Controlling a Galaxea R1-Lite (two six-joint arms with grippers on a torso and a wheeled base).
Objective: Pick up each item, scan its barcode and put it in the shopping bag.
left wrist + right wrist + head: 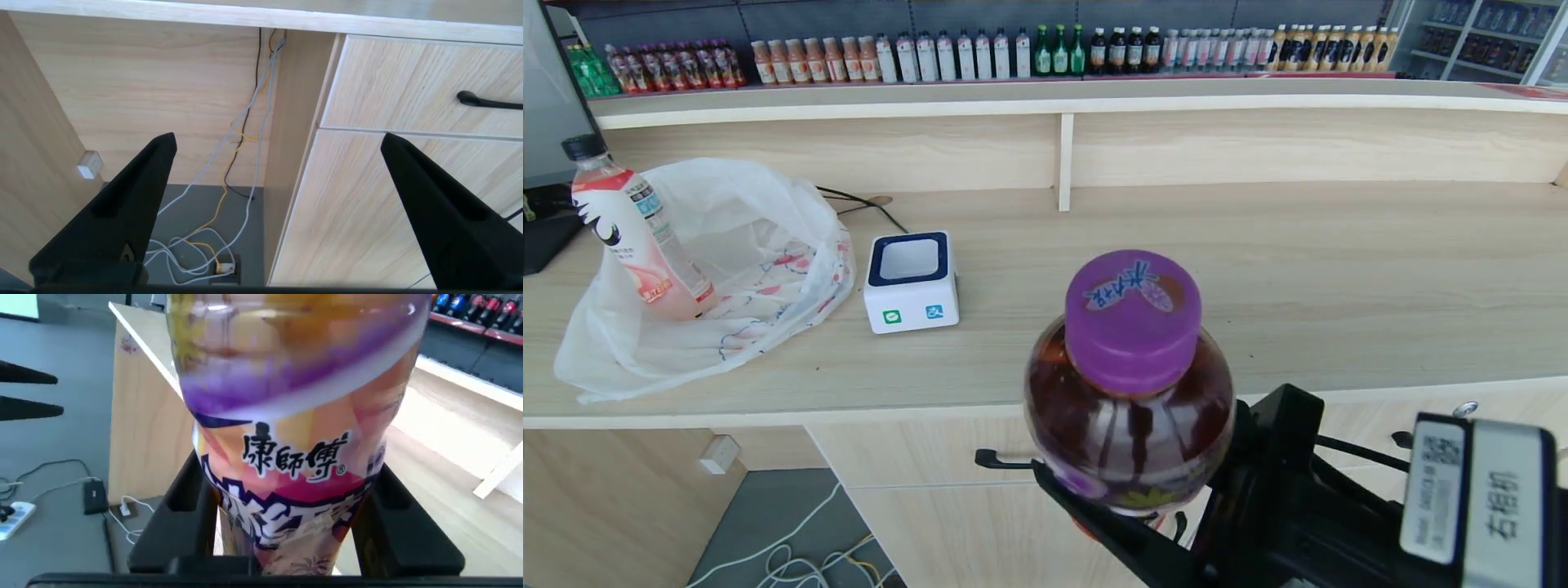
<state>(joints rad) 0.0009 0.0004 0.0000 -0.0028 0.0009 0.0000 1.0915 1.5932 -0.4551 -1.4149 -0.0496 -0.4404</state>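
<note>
Purple-capped round bottle (1131,392) sits pinched in the right gripper's (286,527) black fingers (176,518) — the left gripper's (278,204) wedge-shaped fingers (122,212) stand spread.

Purple-capped bottle (1131,408): violet cap with blue-and-white print; dark reddish-brown liquid; label in purple, pink and orange with dark characters.
Black-capped bottle (633,237): pale pink liquid; white and red label with a black motif.
Shopping bag (768,237): translucent white, red and blue print.
Scanner (911,282): white body, navy frame round a white top, one green and one blue icon.
Tabletop (1298,278): pale wood grain.
Left end effector (278,139), right end effector (288,490): black.
</note>
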